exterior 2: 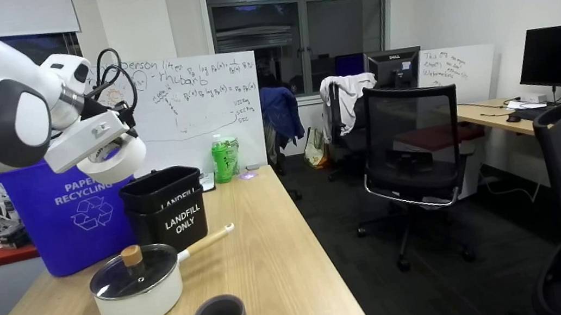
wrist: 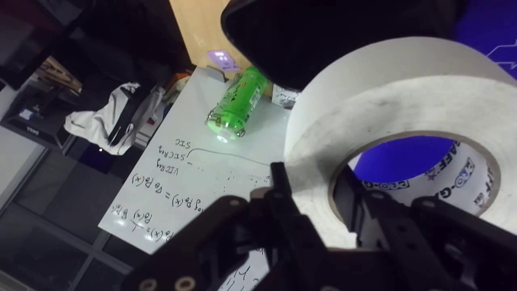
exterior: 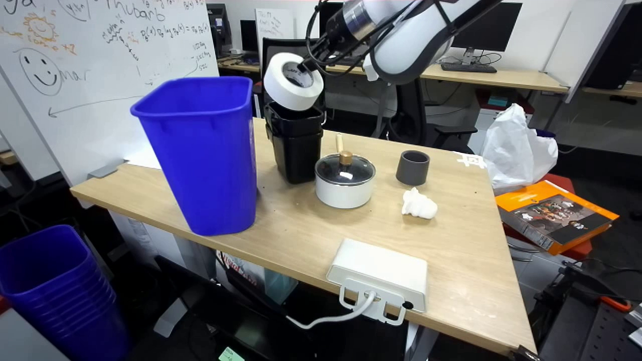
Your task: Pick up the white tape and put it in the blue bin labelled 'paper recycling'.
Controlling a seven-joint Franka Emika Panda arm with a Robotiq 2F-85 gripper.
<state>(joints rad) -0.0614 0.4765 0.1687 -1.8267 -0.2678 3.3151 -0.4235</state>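
The white tape [exterior: 278, 85] is a thick ring with a printed core. It also shows in an exterior view [exterior 2: 122, 163] and in the wrist view [wrist: 404, 105]. My gripper [wrist: 313, 176] is shut on its ring wall, one finger inside the hole and one outside. It holds the tape tilted in the air, near the black bins and beside the blue bin's upper part. The tall blue bin [exterior: 200, 155] stands upright on the table. Its "PAPER RECYCLING" label faces an exterior view [exterior 2: 86, 218]. Blue shows through the tape's hole. The bin's inside bottom is hidden.
Nested black "LANDFILL" bins [exterior 2: 173, 216] stand beside the blue bin. A lidded white pot [exterior: 346, 188], a dark cup [exterior: 414, 168], a crumpled white object [exterior: 419, 203] and a white box [exterior: 378, 271] are on the table. A whiteboard [exterior 2: 195, 98] stands behind.
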